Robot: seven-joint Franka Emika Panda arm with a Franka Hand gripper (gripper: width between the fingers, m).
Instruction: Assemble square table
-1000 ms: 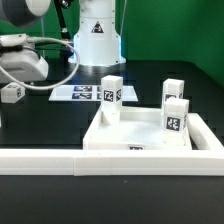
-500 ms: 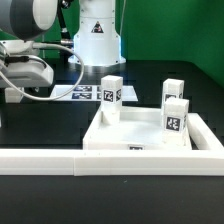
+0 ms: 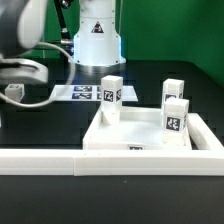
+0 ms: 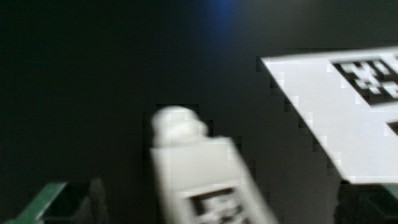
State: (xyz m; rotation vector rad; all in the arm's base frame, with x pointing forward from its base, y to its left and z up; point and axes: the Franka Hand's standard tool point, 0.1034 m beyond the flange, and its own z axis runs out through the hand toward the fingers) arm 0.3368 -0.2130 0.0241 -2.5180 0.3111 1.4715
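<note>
Slab [image 3: 140, 132] sits by the rail with three legs upright; the fourth leg [image 4: 199, 170] lies below the gripper [image 3: 14, 92], jaws open. Centre over it before closing

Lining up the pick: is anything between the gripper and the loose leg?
Nothing visible does. The loose leg lies alone on the black table, with the marker board off to one side and apart from it.

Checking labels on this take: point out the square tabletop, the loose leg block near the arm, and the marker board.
square tabletop [image 3: 128, 137], exterior view, bare inner face.
loose leg block [image 4: 199, 165], wrist view, middle of its white body.
marker board [image 4: 338, 95], wrist view, plain white area.
</note>
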